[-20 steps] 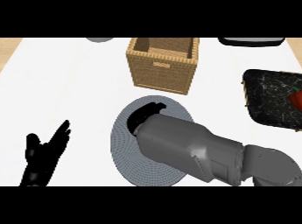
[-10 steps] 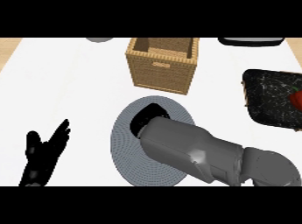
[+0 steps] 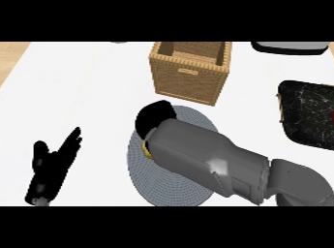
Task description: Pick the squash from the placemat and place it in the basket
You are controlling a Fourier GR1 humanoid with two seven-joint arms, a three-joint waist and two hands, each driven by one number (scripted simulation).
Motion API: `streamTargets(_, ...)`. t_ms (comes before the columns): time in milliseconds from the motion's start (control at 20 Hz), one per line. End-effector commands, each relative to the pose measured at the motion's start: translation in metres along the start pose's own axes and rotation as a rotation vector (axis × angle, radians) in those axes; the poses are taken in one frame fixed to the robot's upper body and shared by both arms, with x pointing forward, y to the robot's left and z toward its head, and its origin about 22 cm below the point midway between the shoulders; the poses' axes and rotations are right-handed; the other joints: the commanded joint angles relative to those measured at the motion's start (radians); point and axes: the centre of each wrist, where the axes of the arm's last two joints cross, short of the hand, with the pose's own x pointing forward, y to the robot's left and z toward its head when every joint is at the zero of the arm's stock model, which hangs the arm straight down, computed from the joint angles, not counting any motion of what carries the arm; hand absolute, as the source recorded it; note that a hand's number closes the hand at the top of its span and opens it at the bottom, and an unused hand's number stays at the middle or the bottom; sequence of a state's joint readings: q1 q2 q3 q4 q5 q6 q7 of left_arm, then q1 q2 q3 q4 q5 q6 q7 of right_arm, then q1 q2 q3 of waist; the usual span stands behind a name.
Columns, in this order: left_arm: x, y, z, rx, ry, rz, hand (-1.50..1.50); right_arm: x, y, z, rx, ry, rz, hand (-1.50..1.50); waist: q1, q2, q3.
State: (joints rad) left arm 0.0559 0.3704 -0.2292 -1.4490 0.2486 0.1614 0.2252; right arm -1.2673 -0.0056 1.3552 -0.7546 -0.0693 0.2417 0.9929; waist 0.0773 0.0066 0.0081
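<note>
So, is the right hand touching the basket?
Apart. The head view shows white counter between the right hand on the placemat and the basket.

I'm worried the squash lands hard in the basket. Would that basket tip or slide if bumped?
Probably not tip: the basket looks squat and square, with a broad base on the counter. It may slide, since the woven wicker suggests it is light and nothing braces it. Its walls would likely flex slightly rather than crack.
</note>
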Motion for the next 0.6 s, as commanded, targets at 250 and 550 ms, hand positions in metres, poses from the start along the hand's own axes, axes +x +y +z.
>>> streamTargets(250,-0.007,-0.006,-0.005,-0.046,0.054,-0.024,0.0,-0.006,-0.08,0.028,-0.356,0.11,-0.678,1.5,0.057,0.003,-0.007)
streamTargets(550,-0.015,-0.006,-0.003,-0.028,0.094,-0.013,0.0,-0.009,-0.14,0.063,-0.745,-0.004,-1.072,1.5,0.03,-0.018,-0.008)
